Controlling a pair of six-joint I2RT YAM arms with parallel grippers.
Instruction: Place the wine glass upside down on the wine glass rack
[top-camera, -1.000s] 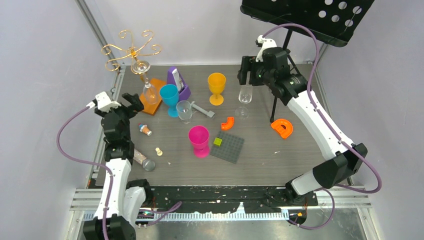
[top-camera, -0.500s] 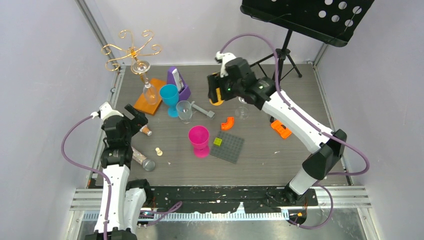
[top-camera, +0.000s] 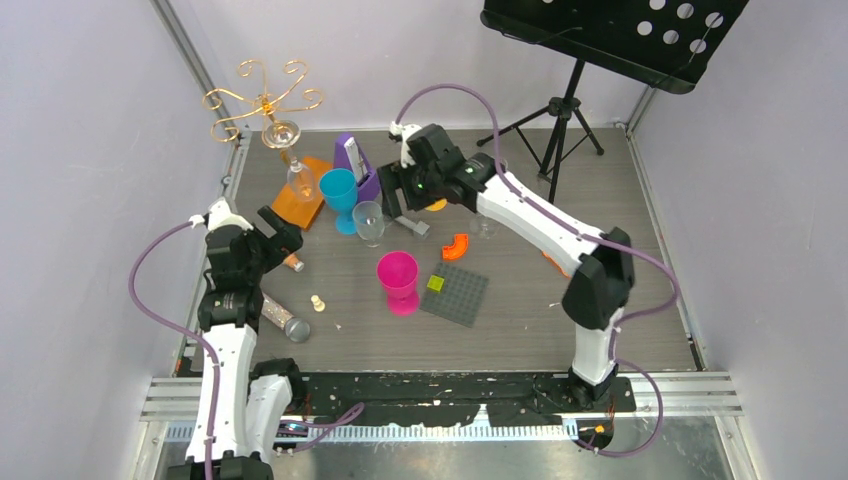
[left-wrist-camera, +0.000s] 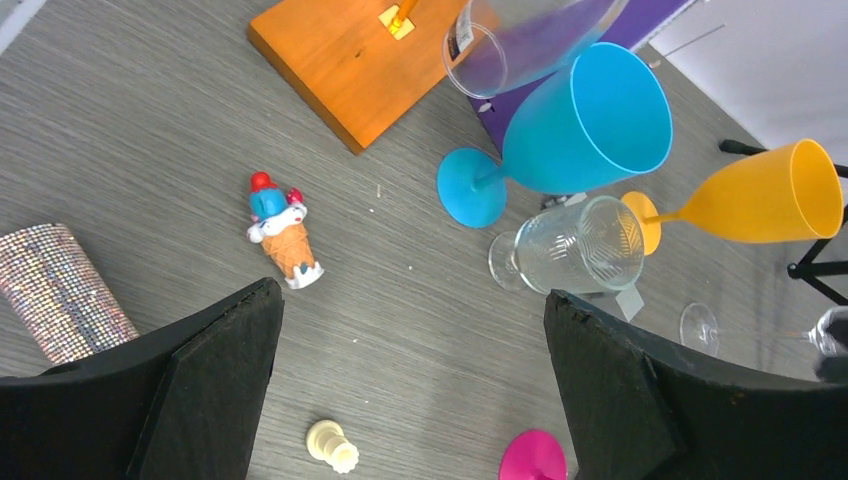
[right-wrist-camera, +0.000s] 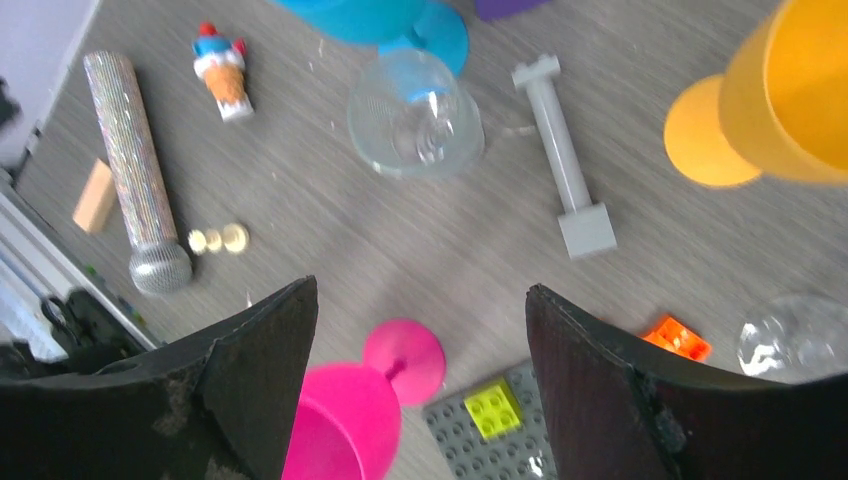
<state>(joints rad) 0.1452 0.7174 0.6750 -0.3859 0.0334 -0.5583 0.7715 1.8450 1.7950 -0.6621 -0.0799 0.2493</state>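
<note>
The left hand (top-camera: 272, 232) is hanging over the table's (top-camera: 560, 300) left side, released, its fingers wide and gripping nothing. Behind it the rack (top-camera: 265, 100) is standing on its orange base, already carrying one hung glass (top-camera: 298, 183) upside down. The glass (top-camera: 368, 222) to be placed is standing upright on the table, just beside the blue goblet (top-camera: 338, 192) and well apart from the rack's scrolls. The right hand (top-camera: 396, 200) is hovering just right of it, fingers spread and empty. Farther right, a second clear glass (top-camera: 485, 226) is standing half hidden behind that arm.

Crowding looks like the main danger. A finger coming down beside the glass could be nudging the blue goblet or the grey post (right-wrist-camera: 565, 150) and tipping something. The smooth bowl could be slipping while being turned over. Near the rack, the carried glass could be striking the hung glass or rocking the thin wire stand.

Only the top view is showing the scrolls and which of them are free. The left wrist view is showing the hung glass's rim close beside the blue goblet's bowl. The right wrist view is showing the glass lying ahead of the fingers, not between them, with the pink goblet (right-wrist-camera: 345, 425) under one finger.
</note>
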